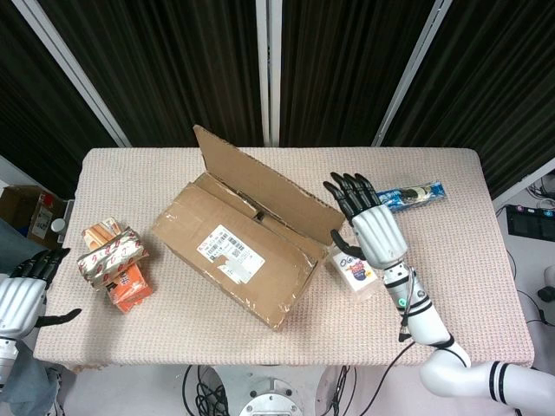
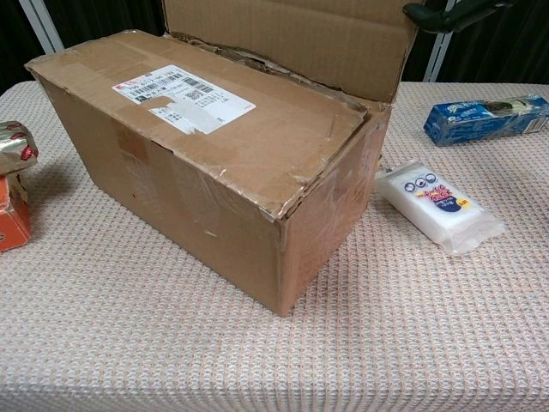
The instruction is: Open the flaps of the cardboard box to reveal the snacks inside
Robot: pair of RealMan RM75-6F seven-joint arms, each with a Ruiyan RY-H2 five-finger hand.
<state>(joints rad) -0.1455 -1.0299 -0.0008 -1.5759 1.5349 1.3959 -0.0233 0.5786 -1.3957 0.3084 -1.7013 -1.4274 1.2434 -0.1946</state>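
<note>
Head view: cardboard box (image 1: 232, 260) lies at centre frame, set diagonally on the cloth-covered table (image 1: 434, 286); its far flap (image 1: 260, 192) stands raised toward the upper centre, while the near flap (image 1: 227, 253), bearing a white shipping label (image 1: 224, 245), lies flat over the top. The contents cannot be made out. Right hand (image 1: 368, 227), right of centre, is held with fingers spread and extended, gripping nothing, its thumb close to the raised flap's right edge; whether it touches cannot be told. White packet (image 1: 355, 273) lies just beside the box's right end, partly beneath that hand. Blue snack packet (image 1: 414, 194) lies in the upper right, past the fingertips. Left hand (image 1: 22, 295), at the lower left edge off the table, has fingers apart and holds nothing. Wrapped snack bundle (image 1: 110, 254) and orange packet (image 1: 130, 286) sit together at the left of the table, well apart from the box. Chest view: cardboard box (image 2: 206, 172) fills the left and centre; raised flap (image 2: 292, 39) stands upright at the top; dark fingers (image 2: 446, 13) of the right hand show at the upper right beside the flap's corner. White packet (image 2: 437, 206) lies right of the box, blue snack packet (image 2: 485, 116) behind it; orange packet (image 2: 12, 215) sits at the left edge.
</note>
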